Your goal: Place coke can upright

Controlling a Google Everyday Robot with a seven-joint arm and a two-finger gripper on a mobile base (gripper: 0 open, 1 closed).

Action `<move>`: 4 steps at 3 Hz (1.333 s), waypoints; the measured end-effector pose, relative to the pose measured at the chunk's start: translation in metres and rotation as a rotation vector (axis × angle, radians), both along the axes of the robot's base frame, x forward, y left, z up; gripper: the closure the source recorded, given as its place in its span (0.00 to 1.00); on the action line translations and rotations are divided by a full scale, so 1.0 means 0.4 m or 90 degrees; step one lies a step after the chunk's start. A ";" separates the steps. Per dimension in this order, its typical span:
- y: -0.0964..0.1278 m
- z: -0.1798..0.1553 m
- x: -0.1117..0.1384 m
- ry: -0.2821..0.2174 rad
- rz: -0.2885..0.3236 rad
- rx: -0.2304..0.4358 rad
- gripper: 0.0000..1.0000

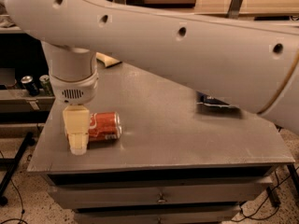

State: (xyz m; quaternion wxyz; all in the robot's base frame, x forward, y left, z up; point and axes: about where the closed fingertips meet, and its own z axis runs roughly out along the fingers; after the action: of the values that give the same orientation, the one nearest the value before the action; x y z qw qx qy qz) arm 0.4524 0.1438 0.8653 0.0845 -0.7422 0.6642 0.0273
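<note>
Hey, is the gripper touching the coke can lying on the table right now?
Cannot tell. In the camera view the gripper covers one end of the coke can, hiding any contact or gap.

**Colours on the grey table**

Lower left: can [105, 126], red with white script and silver ends, on a dull grey table [187, 134]. The cream gripper [78, 143] stands at the can's left end. Top: white arm [187, 55] dotted with dark holes. Centre right: dark blue bag [217, 100].
</note>
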 end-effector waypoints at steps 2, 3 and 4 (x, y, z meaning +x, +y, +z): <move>-0.004 -0.031 0.006 0.006 -0.015 -0.014 0.18; -0.006 -0.036 0.008 0.008 -0.018 -0.016 0.43; -0.007 -0.034 0.007 0.010 -0.018 -0.015 0.65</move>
State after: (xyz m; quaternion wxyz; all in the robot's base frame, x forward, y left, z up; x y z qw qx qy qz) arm 0.4553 0.1410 0.8515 0.0710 -0.7335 0.6755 0.0240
